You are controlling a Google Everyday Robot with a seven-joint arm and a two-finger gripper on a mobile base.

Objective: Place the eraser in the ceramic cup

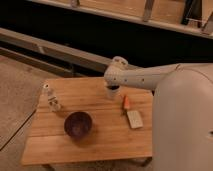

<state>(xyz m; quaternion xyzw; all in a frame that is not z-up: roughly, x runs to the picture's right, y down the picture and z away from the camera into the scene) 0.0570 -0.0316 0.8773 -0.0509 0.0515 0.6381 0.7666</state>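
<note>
My gripper [113, 93] hangs from the white wrist over the back middle of the wooden table [105, 147], pointing down well above the surface. The eraser lies on the table to the right of the gripper; it is not in the gripper. The ceramic cup is visible just under the wrist.
A dark purple bowl [78, 124] sits front left of the gripper. A small white bottle-like figure [51, 100] stands near the left edge. A small orange piece [126, 101] and a pale flat block [134, 119] lie right of the gripper. The robot's white body [185, 130] fills the right side.
</note>
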